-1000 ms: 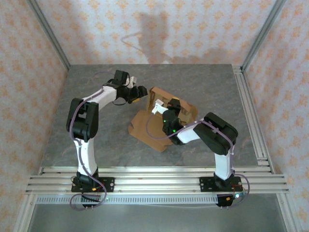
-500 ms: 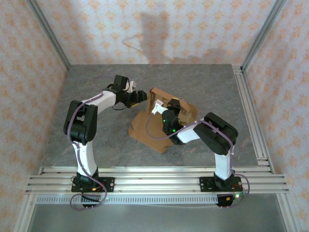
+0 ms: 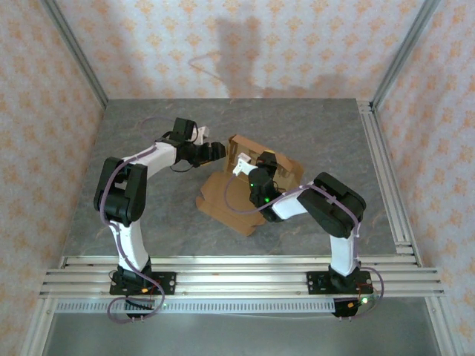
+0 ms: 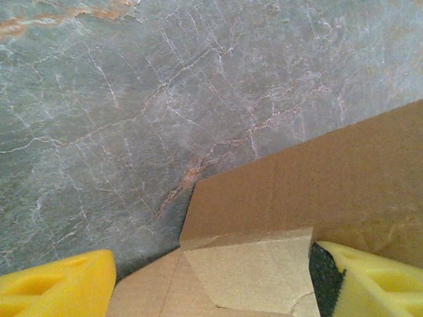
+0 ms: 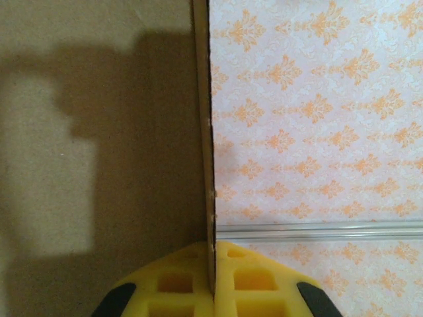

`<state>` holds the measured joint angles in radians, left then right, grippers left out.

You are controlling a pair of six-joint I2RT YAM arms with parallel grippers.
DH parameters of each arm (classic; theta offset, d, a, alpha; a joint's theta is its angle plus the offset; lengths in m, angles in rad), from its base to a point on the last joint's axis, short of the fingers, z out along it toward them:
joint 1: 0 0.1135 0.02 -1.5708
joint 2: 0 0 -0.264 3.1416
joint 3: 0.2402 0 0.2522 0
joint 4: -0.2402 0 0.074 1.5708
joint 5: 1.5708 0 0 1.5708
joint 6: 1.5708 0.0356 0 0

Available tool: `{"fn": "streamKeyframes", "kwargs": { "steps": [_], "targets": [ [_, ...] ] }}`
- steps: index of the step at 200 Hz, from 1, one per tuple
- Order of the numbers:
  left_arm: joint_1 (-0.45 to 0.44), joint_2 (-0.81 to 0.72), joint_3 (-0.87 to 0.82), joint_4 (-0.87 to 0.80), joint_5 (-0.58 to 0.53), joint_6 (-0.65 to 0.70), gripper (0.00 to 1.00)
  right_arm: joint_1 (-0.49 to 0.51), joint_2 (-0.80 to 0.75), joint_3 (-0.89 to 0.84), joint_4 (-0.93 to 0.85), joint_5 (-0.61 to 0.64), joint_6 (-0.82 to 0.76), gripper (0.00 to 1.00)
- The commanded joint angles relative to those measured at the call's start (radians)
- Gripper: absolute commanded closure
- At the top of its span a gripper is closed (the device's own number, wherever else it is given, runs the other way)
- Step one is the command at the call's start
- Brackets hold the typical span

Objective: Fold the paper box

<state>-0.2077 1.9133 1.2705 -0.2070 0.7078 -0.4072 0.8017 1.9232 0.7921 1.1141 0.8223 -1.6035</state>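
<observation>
The paper box point(image 3: 228, 197) is brown cardboard, partly folded at the middle of the table, with a flat panel in front and raised walls behind. My left gripper point(image 3: 214, 150) is at the box's left rear corner and stands open. In the left wrist view its yellow fingers point(image 4: 59, 290) straddle a corner flap of the box point(image 4: 251, 271); the right-hand pad lies against the flap's edge and the other stands apart. My right gripper point(image 3: 258, 167) is over the box's middle, shut on the edge of an upright cardboard panel point(image 5: 99, 132), which is pinched between its fingertips point(image 5: 213, 277).
The grey marble table point(image 3: 148, 215) has open room left and in front of the box. Aluminium rails run along the right side point(image 3: 386, 170) and the near edge point(image 3: 237, 268). Patterned walls point(image 3: 297, 44) close in the back and sides.
My left gripper has edged toward the front against the box's corner and opened a little wider. The right gripper and its panel have stayed put.
</observation>
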Motion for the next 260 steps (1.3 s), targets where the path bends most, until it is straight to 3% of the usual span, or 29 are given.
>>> {"fn": "streamKeyframes", "kwargs": {
  "steps": [1,105,140,185,260],
  "targets": [
    [-0.013,-0.038,-0.006,0.022,0.02,0.038,0.22,-0.002,0.005,0.024,-0.018,-0.01,0.035,1.0],
    [-0.04,-0.018,0.038,0.014,-0.023,0.044,0.23,0.002,-0.013,0.033,-0.082,-0.018,0.072,1.0],
    [-0.047,-0.01,0.043,0.03,-0.05,0.043,0.25,0.004,-0.055,0.035,-0.203,-0.035,0.148,1.0],
    [-0.049,0.027,0.055,0.023,-0.056,0.044,0.28,0.004,-0.149,0.06,-0.497,-0.087,0.333,1.0],
    [-0.054,0.033,0.058,0.017,-0.065,0.041,0.31,0.007,-0.168,0.081,-0.577,-0.1,0.381,1.0]
  ]
}}
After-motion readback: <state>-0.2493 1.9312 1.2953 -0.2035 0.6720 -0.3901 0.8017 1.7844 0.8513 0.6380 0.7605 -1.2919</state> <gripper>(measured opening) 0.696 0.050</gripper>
